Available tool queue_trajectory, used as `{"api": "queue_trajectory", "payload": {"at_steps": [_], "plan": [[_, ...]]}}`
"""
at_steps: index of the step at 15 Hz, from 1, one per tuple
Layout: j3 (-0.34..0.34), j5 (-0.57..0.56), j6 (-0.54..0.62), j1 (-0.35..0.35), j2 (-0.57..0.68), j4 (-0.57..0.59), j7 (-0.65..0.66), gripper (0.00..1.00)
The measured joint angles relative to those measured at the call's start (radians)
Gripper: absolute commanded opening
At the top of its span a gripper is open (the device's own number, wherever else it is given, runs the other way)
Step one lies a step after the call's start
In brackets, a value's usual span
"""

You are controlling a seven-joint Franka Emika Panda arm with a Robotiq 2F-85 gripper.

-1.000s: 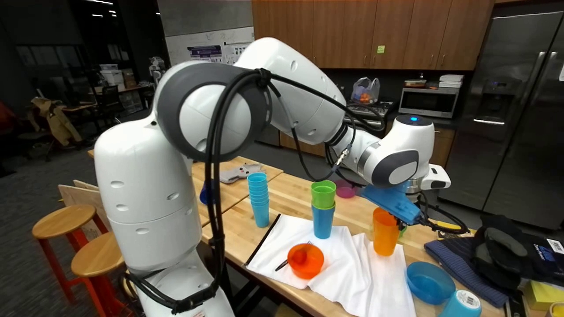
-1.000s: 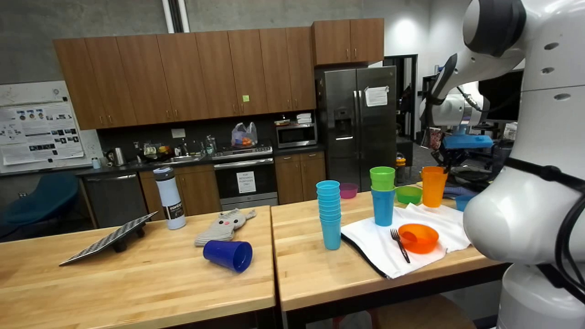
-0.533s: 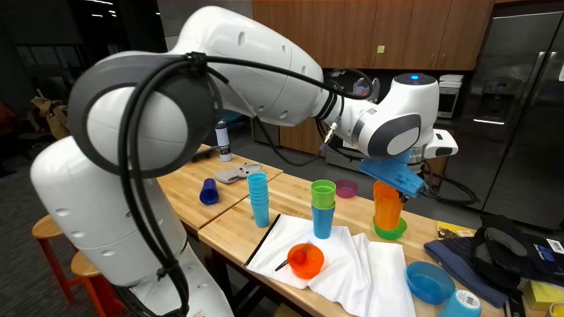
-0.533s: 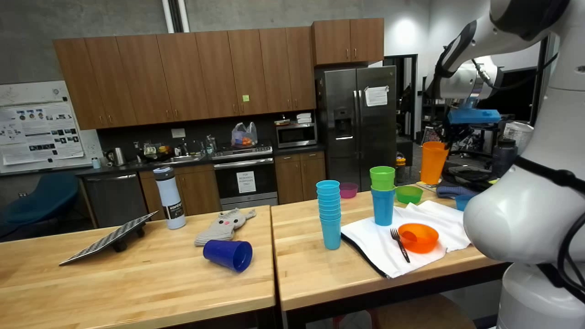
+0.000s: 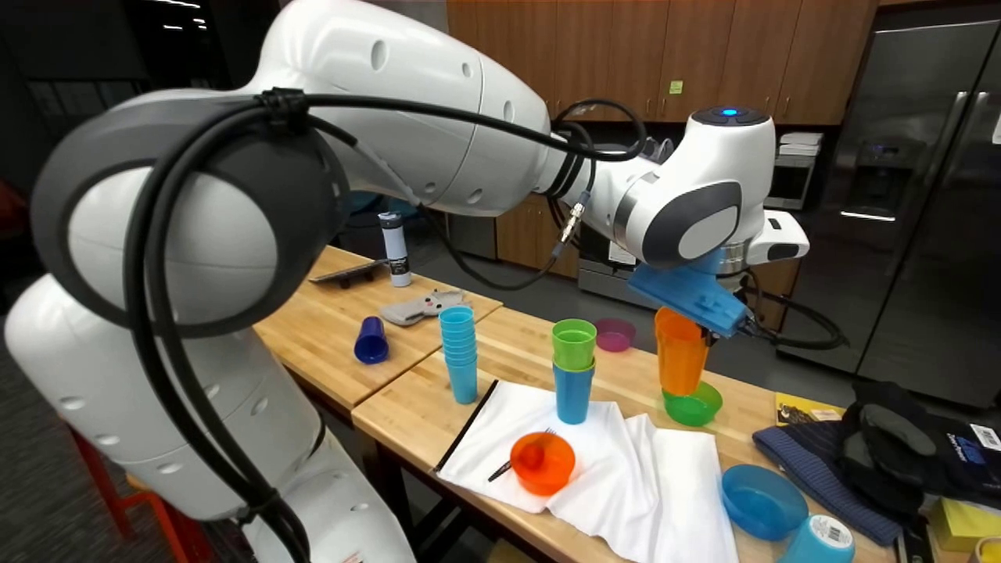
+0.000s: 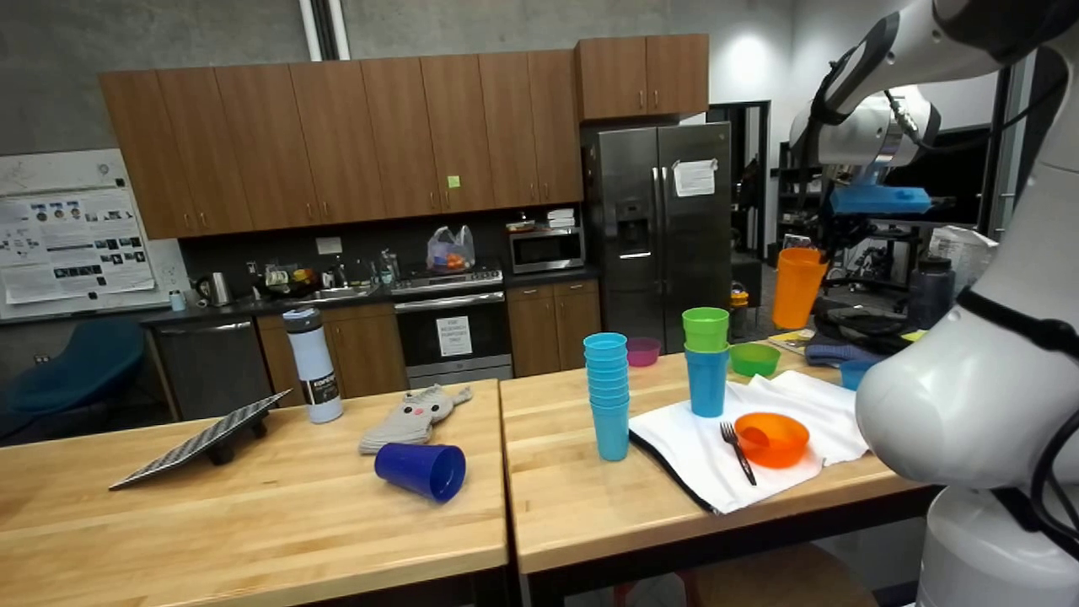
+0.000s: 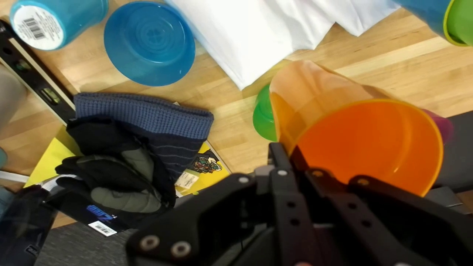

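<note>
From here the gripper (image 7: pixel 289 155) pinches the orange cup (image 5: pixel 680 356) by its wall, and the cup hides part of a green bowl (image 5: pixel 701 407).

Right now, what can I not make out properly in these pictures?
Green bowl: in the wrist view, partly hidden behind the orange cup.
Magenta bowl: wrist view, mostly behind that cup.
Labelled cup: in an exterior view, cut off by the bottom edge.
Refrigerator-door paper: in an exterior view, writing too small.
</note>
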Motion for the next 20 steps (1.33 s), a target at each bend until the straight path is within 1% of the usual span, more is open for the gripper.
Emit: {"api": "queue_trajectory", "payload": {"at_steps": [12,13,15,18,20], "plan": [[0.000,0.000,0.000,0.000,0.000,0.000,0.000,0.04],[0.000,0.000,0.000,0.000,0.000,0.000,0.000,0.01],[0.000,-0.001,0.000,0.000,0.000,-0.001,0.000,0.01],[-0.015,0.009,0.000,0.001,0.010,0.011,-0.016,0.01],[-0.043,0.040,-0.016,0.001,0.024,0.047,-0.068,0.01]]}}
